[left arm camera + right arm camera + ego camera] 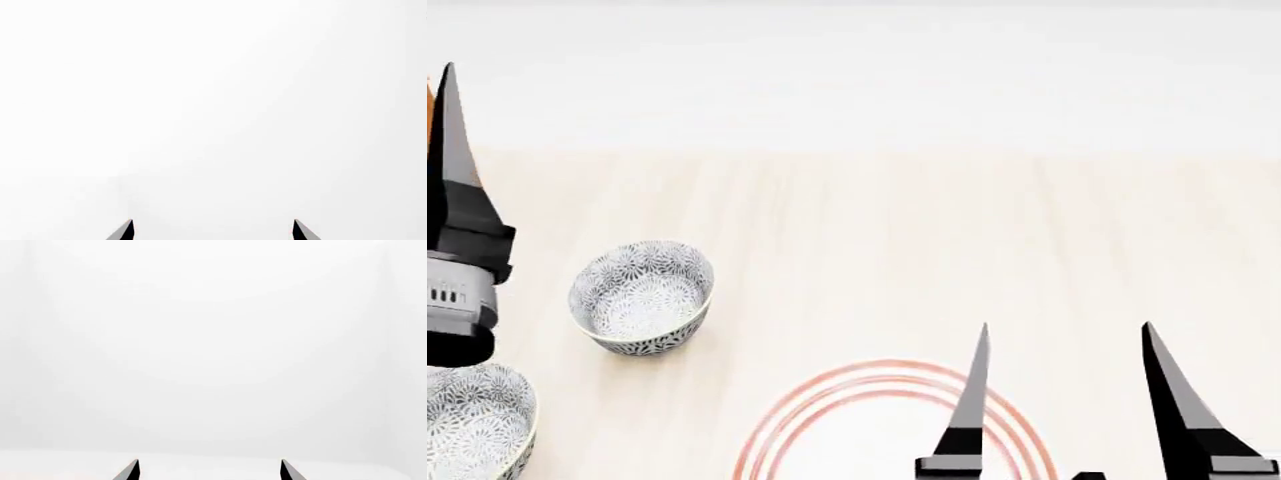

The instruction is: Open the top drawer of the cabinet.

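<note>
My right claw (1065,335) sits low at the near right of the head view, its two dark fingers pointing up and away from me with a wide gap between them, so it is open and holds nothing. In the right wrist view only the two fingertips show, spread apart against a blank white backdrop. My left claw (213,227) shows the same way in its own wrist camera: two dark tips set well apart with nothing between them, so it is open as well. In the head view that claw appears at the far left edge as one tall black finger (454,150) above a grey block, cut off by the frame. Behind that finger, at the very edge, I can see a thin sliver of orange-brown; I cannot tell whether that is the cabinet, and neither the top drawer nor its handle is in sight in any camera. On the pale wood tabletop (961,230) a patterned grey bowl (642,296) stands just right of the left arm, a second bowl (474,422) is cropped at the near left corner, and a white plate with red rings (827,400) lies beneath the right claw.
</note>
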Controlling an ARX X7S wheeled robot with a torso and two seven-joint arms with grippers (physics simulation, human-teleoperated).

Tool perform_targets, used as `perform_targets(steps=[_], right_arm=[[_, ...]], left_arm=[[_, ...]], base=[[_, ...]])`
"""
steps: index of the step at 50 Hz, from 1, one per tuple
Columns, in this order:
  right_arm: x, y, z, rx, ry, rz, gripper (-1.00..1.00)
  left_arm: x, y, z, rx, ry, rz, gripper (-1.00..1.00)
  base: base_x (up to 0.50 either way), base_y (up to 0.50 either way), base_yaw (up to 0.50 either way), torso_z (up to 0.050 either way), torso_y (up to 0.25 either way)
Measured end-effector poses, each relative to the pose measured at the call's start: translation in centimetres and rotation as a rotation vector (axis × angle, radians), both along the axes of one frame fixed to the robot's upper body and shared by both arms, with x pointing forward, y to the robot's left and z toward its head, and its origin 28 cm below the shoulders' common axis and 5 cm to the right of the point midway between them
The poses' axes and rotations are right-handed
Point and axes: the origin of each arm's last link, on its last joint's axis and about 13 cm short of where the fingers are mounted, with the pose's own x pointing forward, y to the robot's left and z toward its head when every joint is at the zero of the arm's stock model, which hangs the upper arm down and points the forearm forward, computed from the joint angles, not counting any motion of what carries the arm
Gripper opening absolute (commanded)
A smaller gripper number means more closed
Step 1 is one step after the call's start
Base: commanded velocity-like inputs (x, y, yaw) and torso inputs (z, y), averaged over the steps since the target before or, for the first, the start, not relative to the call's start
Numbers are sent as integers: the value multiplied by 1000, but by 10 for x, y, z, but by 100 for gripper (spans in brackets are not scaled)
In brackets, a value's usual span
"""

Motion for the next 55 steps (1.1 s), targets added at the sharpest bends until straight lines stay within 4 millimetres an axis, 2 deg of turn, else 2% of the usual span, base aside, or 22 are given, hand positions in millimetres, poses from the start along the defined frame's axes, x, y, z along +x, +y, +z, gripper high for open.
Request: perform_targets(steps=[15, 26, 38, 55], right_arm=[[0, 1, -6, -27, 12, 16, 100], [-1, 2, -9, -41, 18, 26, 100], [-2, 2, -13, -57, 26, 36, 100], [-2, 3, -17, -69, 37, 46, 100]], left_arm=[[39, 14, 45, 436, -18, 266, 100], [70, 27, 61, 700, 81, 551, 100], [91, 41, 64, 820, 304, 728, 100], [100, 44, 60, 784, 492, 685, 100]], base=[[0, 0, 0, 0, 0], [0, 0, 0, 0, 0], [0, 0, 0, 0, 0], [0, 0, 0, 0, 0]])
